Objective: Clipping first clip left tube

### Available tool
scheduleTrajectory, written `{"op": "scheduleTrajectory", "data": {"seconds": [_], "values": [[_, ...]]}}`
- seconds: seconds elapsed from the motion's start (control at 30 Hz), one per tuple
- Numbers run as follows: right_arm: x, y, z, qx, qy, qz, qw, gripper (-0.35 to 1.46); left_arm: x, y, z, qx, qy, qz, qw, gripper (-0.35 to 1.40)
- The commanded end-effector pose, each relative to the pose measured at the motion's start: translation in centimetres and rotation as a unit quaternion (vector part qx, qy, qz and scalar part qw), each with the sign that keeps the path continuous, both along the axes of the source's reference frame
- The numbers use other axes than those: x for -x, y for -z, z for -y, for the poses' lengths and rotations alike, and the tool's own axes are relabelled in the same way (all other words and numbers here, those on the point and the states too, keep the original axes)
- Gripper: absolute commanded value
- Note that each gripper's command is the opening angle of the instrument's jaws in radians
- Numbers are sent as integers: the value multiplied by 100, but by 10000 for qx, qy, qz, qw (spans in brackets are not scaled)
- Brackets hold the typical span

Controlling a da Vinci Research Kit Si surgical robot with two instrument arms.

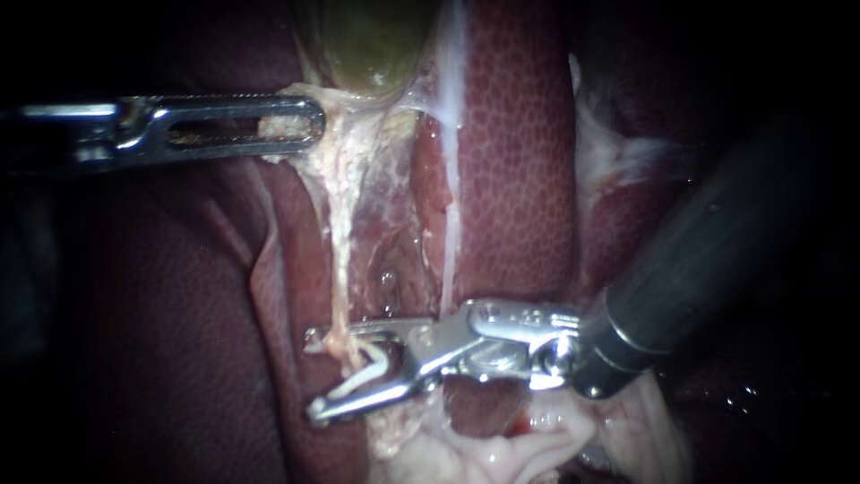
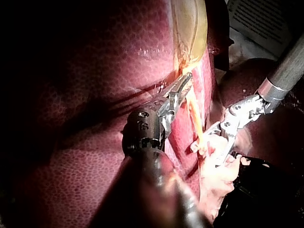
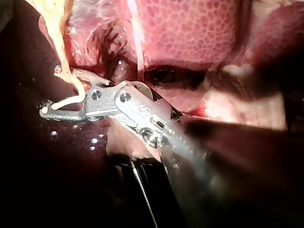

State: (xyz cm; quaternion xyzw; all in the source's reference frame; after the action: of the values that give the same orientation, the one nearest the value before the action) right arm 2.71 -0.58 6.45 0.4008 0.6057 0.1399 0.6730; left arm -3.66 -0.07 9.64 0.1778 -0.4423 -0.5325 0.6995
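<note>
Though the clip point(image 1: 363, 372) is not yet squeezed flat, you have it placed: your right instrument point(image 1: 312, 376) reaches in low across the liver point(image 1: 520, 179), its pincer standing wide and holding the clip astride the left tube point(image 1: 339, 260). Your left instrument point(image 1: 300, 125) lies level, its pincer pinching tissue point(image 1: 358, 152) under the gallbladder point(image 1: 367, 45). Only the closing remains.
</note>
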Motion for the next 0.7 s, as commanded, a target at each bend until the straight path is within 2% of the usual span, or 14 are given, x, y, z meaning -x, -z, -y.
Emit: {"op": "scheduleTrajectory", "data": {"seconds": [0.03, 0.27, 0.7], "values": [[-1, 0, -1, -4, -20, -28, 10000, 60, 0, 0, 0, 0, 1, -1, 10000, -35], [-9, 1, -11, -64, -180, -156, 9997, 59, 0, 1, 0, 0, 3, -2, 10000, -35], [-10, 1, -19, -92, -229, -182, 9995, 52, 1, 1, 1, 0, 5, -4, 10000, -35]]}}
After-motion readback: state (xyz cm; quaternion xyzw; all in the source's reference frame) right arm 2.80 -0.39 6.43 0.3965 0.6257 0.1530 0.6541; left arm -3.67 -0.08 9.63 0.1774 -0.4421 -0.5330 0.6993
